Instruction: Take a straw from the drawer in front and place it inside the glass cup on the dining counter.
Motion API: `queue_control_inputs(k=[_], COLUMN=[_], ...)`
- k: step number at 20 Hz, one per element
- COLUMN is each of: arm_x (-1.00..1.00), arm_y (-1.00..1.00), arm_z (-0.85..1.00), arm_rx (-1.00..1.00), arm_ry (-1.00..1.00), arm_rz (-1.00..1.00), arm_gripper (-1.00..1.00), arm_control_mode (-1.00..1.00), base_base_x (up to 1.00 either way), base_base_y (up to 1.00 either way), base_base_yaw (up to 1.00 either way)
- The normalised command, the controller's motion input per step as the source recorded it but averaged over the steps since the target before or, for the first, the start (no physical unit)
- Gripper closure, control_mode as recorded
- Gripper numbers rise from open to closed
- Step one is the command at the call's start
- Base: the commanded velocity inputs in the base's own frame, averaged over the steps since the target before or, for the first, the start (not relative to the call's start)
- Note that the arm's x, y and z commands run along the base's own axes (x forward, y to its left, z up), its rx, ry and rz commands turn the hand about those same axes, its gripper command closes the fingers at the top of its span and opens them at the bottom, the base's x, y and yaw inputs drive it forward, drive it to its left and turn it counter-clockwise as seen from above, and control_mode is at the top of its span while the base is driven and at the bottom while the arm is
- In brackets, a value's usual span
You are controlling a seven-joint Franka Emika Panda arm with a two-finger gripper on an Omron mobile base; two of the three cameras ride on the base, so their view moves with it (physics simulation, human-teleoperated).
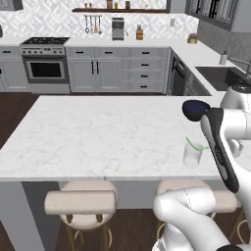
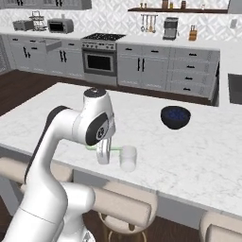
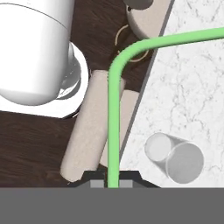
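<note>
The thin light-green straw (image 3: 113,122) rises from between my fingertips, bends and runs off to the right over the dining counter (image 3: 192,87). My gripper (image 3: 113,178) is shut on its lower end. In the right base view the gripper (image 2: 102,155) hangs at the counter's near edge, just left of the glass cup (image 2: 128,158), with the straw (image 2: 115,149) lying level at the cup's rim height. The glass cup (image 1: 192,155) stands upright near the marble edge, the straw (image 1: 196,145) slanting just over its mouth. A grey drawer (image 2: 53,46) stands pulled out far left.
A dark blue bowl (image 2: 175,116) sits on the counter (image 2: 198,160) beyond the cup. Padded round stools (image 1: 81,201) stand under the near edge, below my hand. The stove and grey cabinets (image 1: 117,73) line the far wall, with a sink (image 1: 220,76) at right.
</note>
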Motion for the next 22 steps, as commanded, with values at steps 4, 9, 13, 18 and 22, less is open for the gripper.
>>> queue_control_inputs(k=[4, 9, 13, 18, 22], arm_x=[0.00, 0.15, 0.17, 0.04, 0.00], arm_y=[0.00, -0.12, -0.14, -0.02, 0.00], arm_z=[0.00, 0.01, 0.10, 0.19, 0.28], arm_rx=[0.00, 0.06, 0.27, 0.27, 0.20], arm_ry=[0.00, -0.02, -0.02, 0.00, 0.00], arm_rz=[0.00, 0.03, 0.04, 0.02, 0.00], arm_gripper=[1.00, 1.00, 1.00, 1.00, 1.00], arm_control_mode=[1.00, -1.00, -1.00, -1.00, -1.00], base_base_x=[0.24, 0.10, 0.00, 0.00, 0.00], base_base_y=[-0.32, -0.09, 0.00, 0.00, 0.00], base_base_yaw=[0.12, 0.02, 0.00, 0.00, 0.00])
